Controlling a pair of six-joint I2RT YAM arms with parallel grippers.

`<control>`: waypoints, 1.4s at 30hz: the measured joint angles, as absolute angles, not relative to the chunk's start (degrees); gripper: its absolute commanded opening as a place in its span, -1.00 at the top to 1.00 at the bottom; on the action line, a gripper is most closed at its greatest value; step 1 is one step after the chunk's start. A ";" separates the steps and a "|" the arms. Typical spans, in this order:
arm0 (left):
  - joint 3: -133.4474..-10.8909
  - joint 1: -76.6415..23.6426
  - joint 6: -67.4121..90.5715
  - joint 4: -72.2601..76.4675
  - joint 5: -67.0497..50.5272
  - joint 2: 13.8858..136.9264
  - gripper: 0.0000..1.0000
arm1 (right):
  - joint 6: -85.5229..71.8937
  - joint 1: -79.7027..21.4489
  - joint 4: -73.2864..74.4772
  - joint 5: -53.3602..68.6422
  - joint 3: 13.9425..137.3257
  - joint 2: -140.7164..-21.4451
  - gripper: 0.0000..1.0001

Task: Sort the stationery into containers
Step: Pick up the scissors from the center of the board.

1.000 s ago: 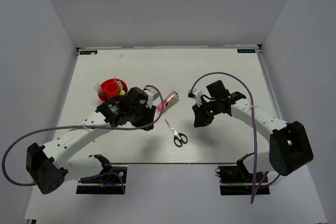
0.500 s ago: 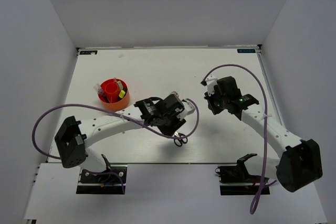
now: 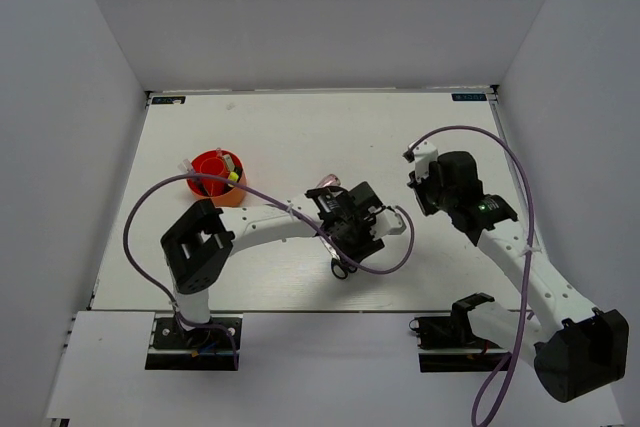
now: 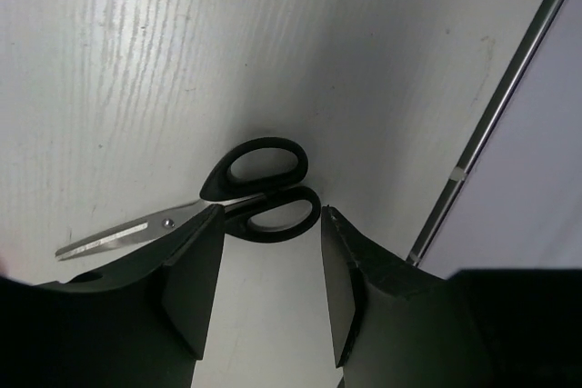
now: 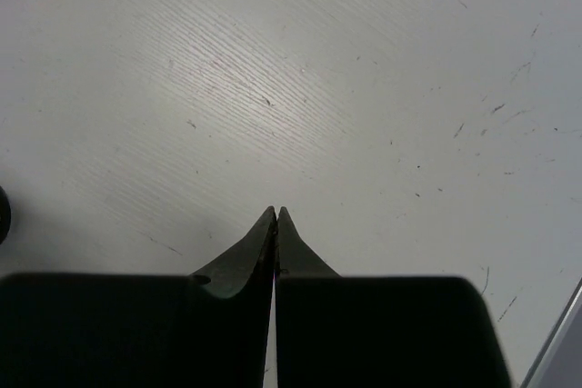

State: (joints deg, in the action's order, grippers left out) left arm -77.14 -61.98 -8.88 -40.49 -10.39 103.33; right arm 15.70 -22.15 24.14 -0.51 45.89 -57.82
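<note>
The black-handled scissors (image 4: 259, 190) lie flat on the white table, with the blades (image 4: 118, 236) pointing left in the left wrist view. My left gripper (image 4: 270, 215) is open and empty, with its fingertips on either side of the lower handle loop, just above it. In the top view the left gripper (image 3: 346, 245) covers a small part of the scissors (image 3: 340, 269). The pink tube (image 3: 325, 183) peeks out just behind the left wrist. The red-orange pot (image 3: 222, 197) at the left holds a yellow-capped highlighter (image 3: 233, 175) and other pens. My right gripper (image 5: 275, 213) is shut and empty over bare table, and it also shows in the top view (image 3: 424, 195).
The table's metal edge strip (image 4: 496, 115) runs close in front of the scissors. The left arm's purple cable (image 3: 385, 265) loops over the table near the scissors. White walls close in the table at the back and sides.
My left arm has swung right from beside the pot to above the scissors. My right arm has drawn back to the right, away from the table's middle.
</note>
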 measured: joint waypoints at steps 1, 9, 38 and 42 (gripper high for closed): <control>-77.14 -62.02 -9.28 -40.14 -10.66 104.05 -0.15 | 15.75 -22.04 24.05 -0.51 45.89 -57.67 0.98; -77.21 -62.00 -11.25 -38.33 -11.60 107.85 -0.15 | 16.29 -21.69 23.70 -0.36 45.34 -57.52 0.98; -77.32 -57.32 -14.59 -35.92 -11.31 112.29 -0.15 | 16.69 -20.69 23.75 3.40 45.15 -57.82 0.93; -77.76 -57.12 -14.57 -35.81 -11.33 112.31 -0.12 | 16.69 -20.64 23.75 3.49 45.15 -57.82 0.93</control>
